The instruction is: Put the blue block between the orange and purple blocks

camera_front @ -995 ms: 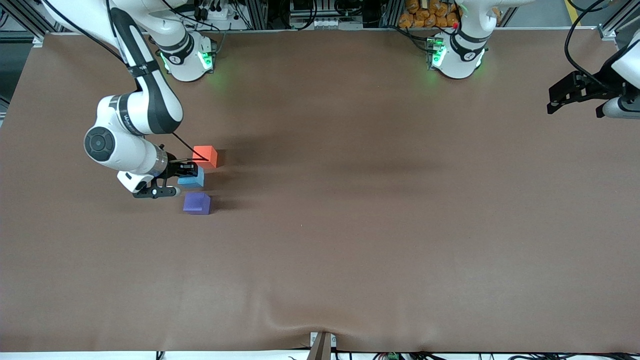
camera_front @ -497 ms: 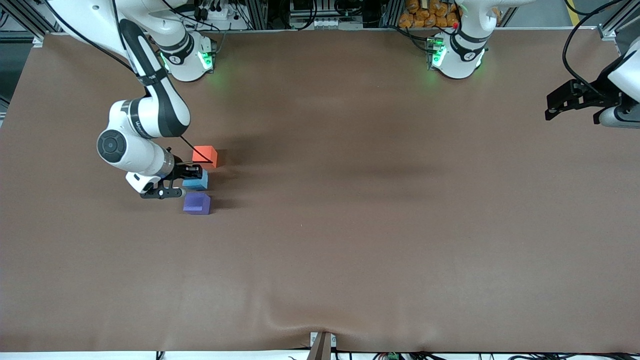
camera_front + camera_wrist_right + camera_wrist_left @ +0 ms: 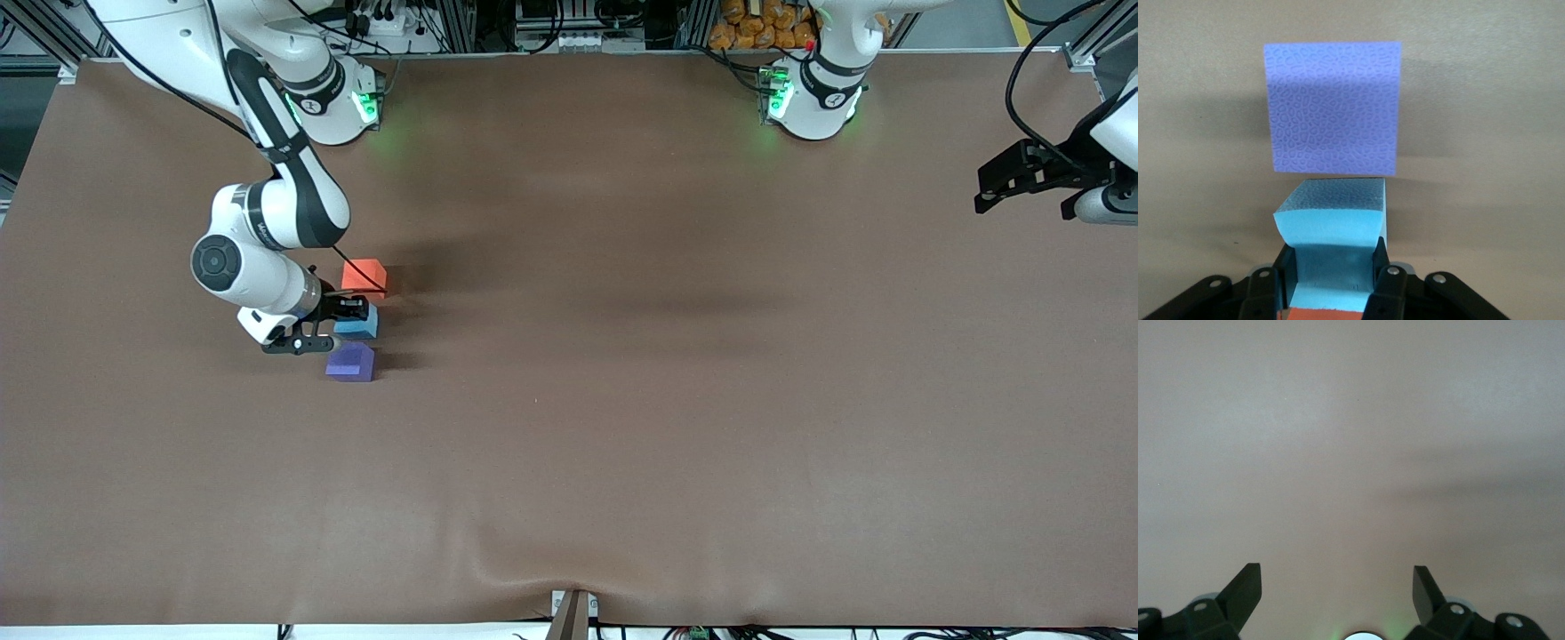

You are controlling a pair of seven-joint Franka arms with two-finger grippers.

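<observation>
Three foam cubes stand in a short row toward the right arm's end of the tabletop (image 3: 622,427): orange block (image 3: 364,275) farthest from the front camera, blue block (image 3: 359,323) in the middle, purple block (image 3: 349,362) nearest. The right gripper (image 3: 348,310) has its jaws clamped on the blue block, whose sides dent under the grip, holding it in the gap; whether it rests on the tabletop cannot be told. The orange block is partly hidden. The left gripper (image 3: 987,188) waits over its table end, jaws apart, nothing between.
</observation>
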